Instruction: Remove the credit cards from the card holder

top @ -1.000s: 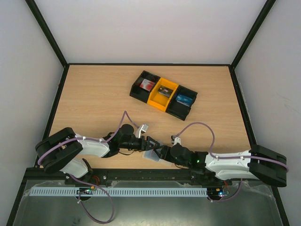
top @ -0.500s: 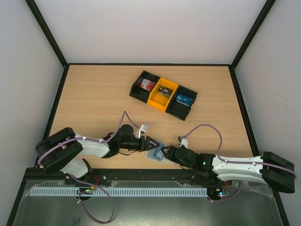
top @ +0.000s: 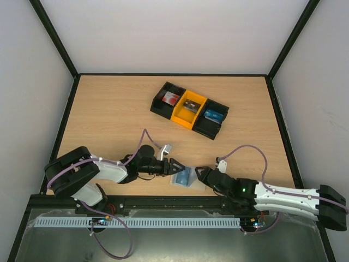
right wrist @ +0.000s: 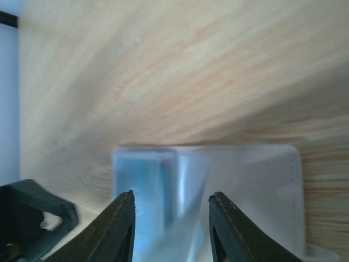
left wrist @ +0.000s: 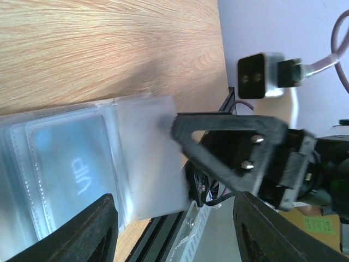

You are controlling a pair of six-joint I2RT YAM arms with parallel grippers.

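The card holder (top: 182,179) lies opened out on the wood near the table's front edge, a translucent pale sleeve. One of its pockets holds a blue credit card (left wrist: 71,174) printed "VIP", also visible as the blue card (right wrist: 143,185) in the right wrist view. My left gripper (top: 173,166) is at the holder's left edge, its jaws wide apart over it (left wrist: 174,229). My right gripper (top: 200,173) comes in from the right. Its jaws (right wrist: 172,229) are apart and straddle the holder's middle fold (right wrist: 191,180). The plain flap (left wrist: 152,158) lies toward the right gripper.
A black-and-yellow three-compartment tray (top: 189,109) stands at the middle back with small items in its compartments. The table's front rail (top: 174,203) runs just below the holder. Dark frame edges bound the table left and right.
The right arm has stretched out lower and to the right, and its jaws have narrowed. The holder now lies flatter and more opened, showing blue. The left arm has barely moved.
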